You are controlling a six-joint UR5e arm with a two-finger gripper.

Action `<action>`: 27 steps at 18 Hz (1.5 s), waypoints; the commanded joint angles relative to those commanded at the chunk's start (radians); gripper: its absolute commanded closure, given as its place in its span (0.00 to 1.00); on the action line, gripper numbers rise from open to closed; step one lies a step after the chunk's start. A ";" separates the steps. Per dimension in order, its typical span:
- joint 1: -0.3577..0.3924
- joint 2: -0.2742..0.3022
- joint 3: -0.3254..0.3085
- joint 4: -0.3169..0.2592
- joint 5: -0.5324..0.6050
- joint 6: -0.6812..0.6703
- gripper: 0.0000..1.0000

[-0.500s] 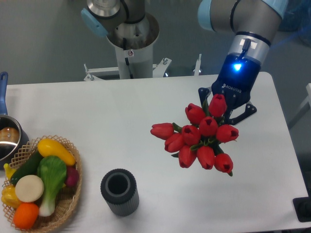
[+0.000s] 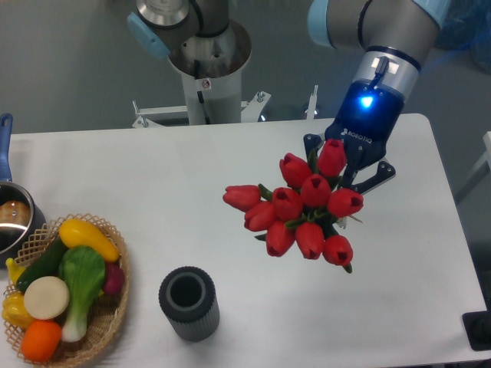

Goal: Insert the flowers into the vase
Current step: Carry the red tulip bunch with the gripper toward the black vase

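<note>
The gripper (image 2: 347, 170), its fingers mostly hidden behind the blooms, is pinched on the stems of the flowers (image 2: 301, 205), carrying the red bunch above the right half of the white table (image 2: 153, 184). The vase (image 2: 189, 302) stands upright near the table's front edge, well apart to the lower left, its round mouth uncovered. A wicker basket (image 2: 107, 326) of toy vegetables and a metal pot (image 2: 15, 218) sit at the far left.

The white rectangular surface (image 2: 192, 165) filled most of the view, evenly lit. Behind it stood a plain grey wall (image 2: 69, 61). A grey metal pedestal column (image 2: 211, 77) rose at the far edge of the surface.
</note>
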 joint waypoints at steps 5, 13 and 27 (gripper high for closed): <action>-0.038 -0.005 -0.002 0.002 -0.023 0.000 0.82; -0.103 -0.026 -0.008 0.000 -0.117 0.000 0.82; -0.179 -0.135 0.004 0.005 -0.408 0.011 0.83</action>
